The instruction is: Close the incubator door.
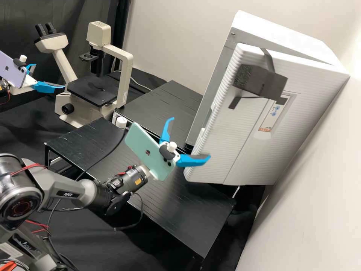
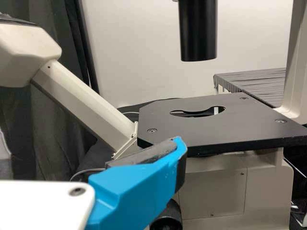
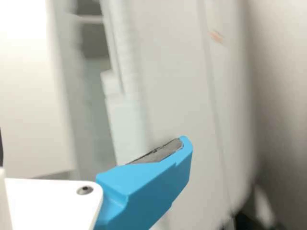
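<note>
Both wide open, the blue-fingered white left gripper [image 1: 49,76] hangs near a cream-coloured microscope [image 1: 125,73], the matching right gripper [image 1: 190,137] near the ajar, white, ribbed incubator door [image 1: 229,139].

I count two pincers, my left pincer [image 1: 49,76] and my right pincer [image 1: 191,137]; two phones, a lilac phone [image 1: 11,70] left and a mint phone [image 1: 144,145] near; one microscope [image 1: 126,82] far left; one incubator [image 1: 233,139] right; two tables, near table [image 1: 180,210] and far table [image 1: 165,103].
</note>
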Controlling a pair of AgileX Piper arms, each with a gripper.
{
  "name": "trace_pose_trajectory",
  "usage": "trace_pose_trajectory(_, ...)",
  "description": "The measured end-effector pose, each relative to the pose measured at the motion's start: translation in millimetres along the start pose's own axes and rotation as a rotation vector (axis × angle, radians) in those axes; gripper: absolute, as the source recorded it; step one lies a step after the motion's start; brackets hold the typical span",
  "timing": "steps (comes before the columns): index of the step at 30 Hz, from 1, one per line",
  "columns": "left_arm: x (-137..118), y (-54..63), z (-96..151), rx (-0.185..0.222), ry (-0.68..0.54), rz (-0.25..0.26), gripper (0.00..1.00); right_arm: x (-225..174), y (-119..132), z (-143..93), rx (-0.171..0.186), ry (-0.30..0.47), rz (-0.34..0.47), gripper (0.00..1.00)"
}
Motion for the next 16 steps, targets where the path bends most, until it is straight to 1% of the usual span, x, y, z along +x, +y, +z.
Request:
trace_pose_trajectory(2,0.0,0.0,0.0,0.0,0.0,0.0,1.0,2.1,-5.1,-7.7,-0.012,0.045,-0.021,1.0)
trace_pose_trajectory(4,0.0,0.0,0.0,0.0,0.0,0.0,1.0,2.6,-8.1,-12.3,-0.015,0.073,-0.029,1.0)
trace_pose_trajectory(8,0.0,0.0,0.0,0.0,0.0,0.0,1.0,2.6,-12.7,-15.9,-0.022,0.083,-0.035,1.0)
trace_pose_trajectory(9,0.0,0.0,0.0,0.0,0.0,0.0,1.0,2.1,-14.1,-17.1,-0.023,0.08,-0.021,1.0)
trace_pose_trajectory(11,0.0,0.0,0.0,0.0,0.0,0.0,1.0,-0.7,-16.7,-16.6,-0.008,0.075,0.009,1.0)
trace_pose_trajectory(12,0.0,0.0,0.0,0.0,0.0,0.0,1.0,-2.4,-18.1,-16.7,0.002,0.085,0.021,1.0)
trace_pose_trajectory(14,0.0,0.0,0.0,0.0,0.0,0.0,1.0,-4.7,-22.0,-14.5,0.006,0.092,0.018,1.0)
trace_pose_trajectory(16,0.0,0.0,0.0,0.0,0.0,0.0,1.0,-6.9,-26.1,-10.9,0.026,0.085,-0.006,1.0)
